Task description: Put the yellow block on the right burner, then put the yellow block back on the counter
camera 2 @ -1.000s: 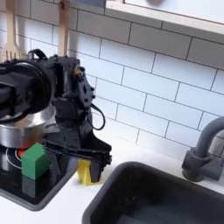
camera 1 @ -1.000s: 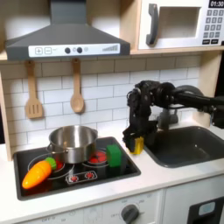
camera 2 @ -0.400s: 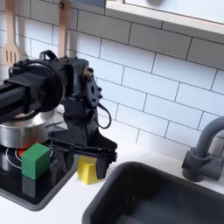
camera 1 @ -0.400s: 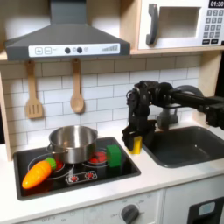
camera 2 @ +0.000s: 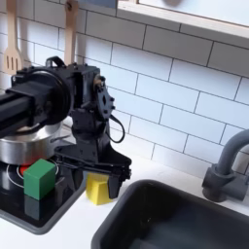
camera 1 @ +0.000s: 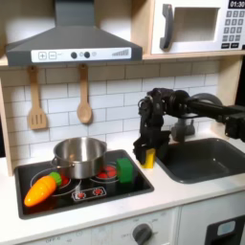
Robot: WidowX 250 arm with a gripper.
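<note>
Pot (camera 1: 80, 153) is shiny brushed steel, hob (camera 1: 86, 191) glossy black, blocks yellow (camera 2: 96, 188) and green (camera 2: 40, 178) look like smooth plastic, worktop (camera 2: 88, 219) smooth off-white, wooden spoon (camera 1: 84, 105).

Toy play-kitchen set, not a real kitchen. Evidence: off-white counter (camera 1: 182, 191) framing a black hob (camera 1: 86, 184) with printed red burner rings, dark grey sink (camera 1: 206, 158) to the first exterior view's right. Grey range hood (camera 1: 75, 40) above the hob, built-in microwave (camera 1: 196, 26) with keypad at top right. White brick-pattern tile backsplash (camera 2: 175, 88) in both exterior views. Wooden spatula (camera 1: 36, 100) and wooden spoon (camera 1: 84, 99) hang on the wall. Steel pot (camera 1: 79, 155) on the hob. Grey faucet (camera 2: 229, 165) by the sink in the second exterior view. Knob (camera 1: 142, 233) on the front panel, probably an oven dial; too blurry to confirm.
</note>
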